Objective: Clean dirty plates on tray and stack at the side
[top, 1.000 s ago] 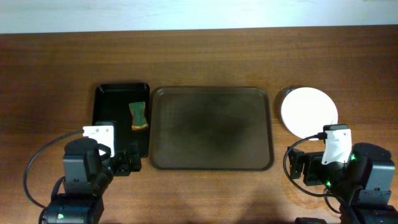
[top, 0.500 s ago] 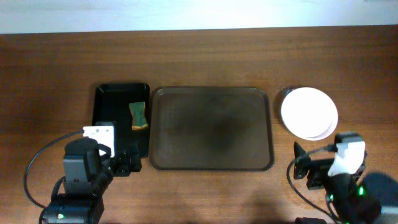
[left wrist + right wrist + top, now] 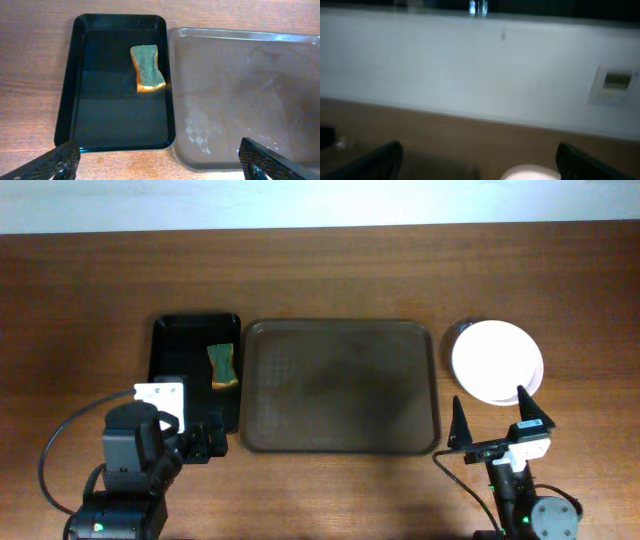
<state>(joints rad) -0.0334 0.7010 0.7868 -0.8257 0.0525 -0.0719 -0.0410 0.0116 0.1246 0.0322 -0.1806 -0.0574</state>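
the tray is bare. the plates sit stacked just right of the tray, the top one white (no sauce i can see). the right gripper has pulled back and tipped up, spread wide, holding nothing. the left gripper, over the tray's left edge, is spread wide too. the job looks done.

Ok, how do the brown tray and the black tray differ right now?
The brown tray is bigger and wider; the black tray is smaller and narrower. The black tray holds a sponge; the brown tray holds nothing, with the plates stacked beside it. Both are rectangular, round-cornered, with raised rims.
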